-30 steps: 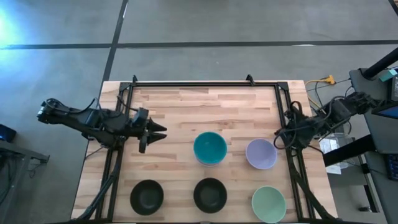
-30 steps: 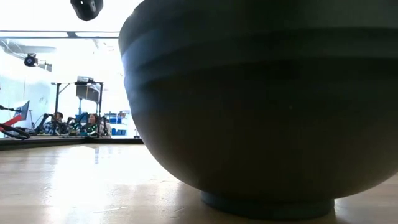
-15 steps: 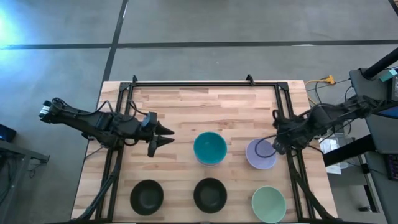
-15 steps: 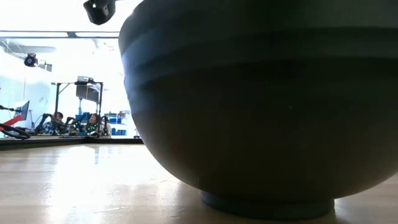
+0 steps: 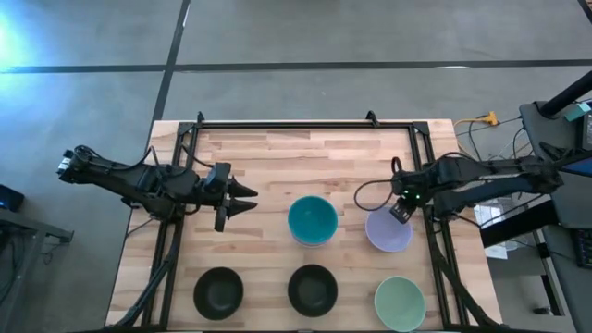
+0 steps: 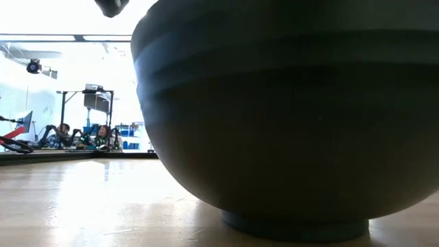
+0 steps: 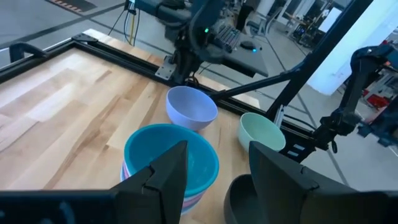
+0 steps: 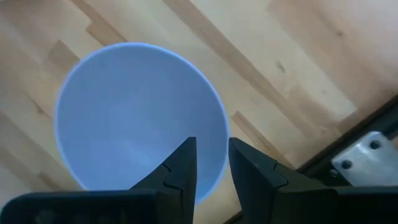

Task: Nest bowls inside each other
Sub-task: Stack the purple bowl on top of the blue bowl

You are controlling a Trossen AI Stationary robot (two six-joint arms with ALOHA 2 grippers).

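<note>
The right gripper (image 5: 398, 212) is positioned over the back-right rim of the lavender bowl (image 5: 388, 229), fingers parted and nothing grasped. For a sound pick, one finger is best lowered inside the wall and one outside before closing. The teal stack (image 5: 312, 220) stands beside it as the likely destination. The left gripper (image 5: 242, 198) waits released, left of the stack. Two black bowls (image 5: 219, 290) and a green bowl (image 5: 400, 303) are set along the front edge.

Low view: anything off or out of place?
Yes: a dark bowl sits right against the low camera and fills most of its picture, hiding the other bowls. From above, nothing is tipped or spilled. The right gripper hangs open over the lavender bowl's rim; the left gripper waits left of the teal bowl.
</note>
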